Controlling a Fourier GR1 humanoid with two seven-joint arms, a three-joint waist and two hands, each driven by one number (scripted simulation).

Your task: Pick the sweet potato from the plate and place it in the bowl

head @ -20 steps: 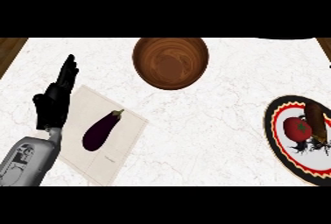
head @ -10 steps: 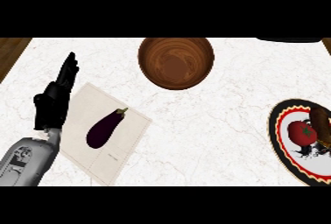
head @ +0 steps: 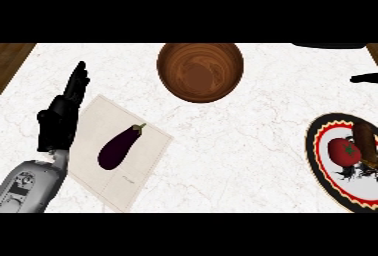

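Two foods on the patterned plate point(head: 316, 161) at the right edge of the frame: brown sweet potato point(head: 365, 138) lying upper right, just beside a red tomato point(head: 343, 151). Well apart from both, up at top centre, a wooden bowl point(head: 200, 71) with nothing in it. Over at the left, a purple eggplant point(head: 120, 146) lying slantwise on a pale mat point(head: 140, 172) on the white marbled surface point(head: 244, 135). Beside the mat's left edge, left robot hand point(head: 63, 112) resting with straight fingers pointing up-frame, holding nothing. At the upper right edge, only a black sliver of the right robot hand point(head: 366, 77), above the plate and clear of it; cannot tell its state.
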